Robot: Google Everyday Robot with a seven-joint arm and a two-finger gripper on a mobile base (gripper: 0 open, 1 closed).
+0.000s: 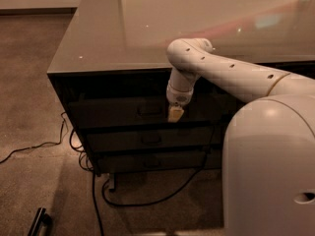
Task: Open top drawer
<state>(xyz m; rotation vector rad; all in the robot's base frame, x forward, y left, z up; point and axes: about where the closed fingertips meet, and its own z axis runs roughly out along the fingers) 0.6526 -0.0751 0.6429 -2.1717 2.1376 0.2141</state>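
1. The gripper (175,113) hangs pointing straight down from the wrist of the white arm (231,75), which reaches in from the right and bends downward just above it
2. Only a pale yellowish tip shows below the wrist, so it cannot be told whether the gripper is open or closed, and nothing can be seen in its hold
3. The top drawer (108,114) is directly behind the gripper, its dark front spreading well to the left and a little to the right
4. The drawer's small bar handle (149,110) sits just to the left of the gripper at about the same height; whether the two touch cannot be told
5. The top drawer looks shut, its front in line with the fronts beneath it, though the whole face is in deep shadow
6. Just above the gripper runs the edge of the glossy tabletop (147,28), which overhangs the drawers
7. Below the gripper come the second drawer (118,141) and, lower again, the bottom drawer (128,162)
8. Further down, black cables (147,201) loop over the carpet (29,181) under the cabinet and away to the left
9. To the right of the gripper and nearer the camera, the robot's white body (270,171) fills the corner
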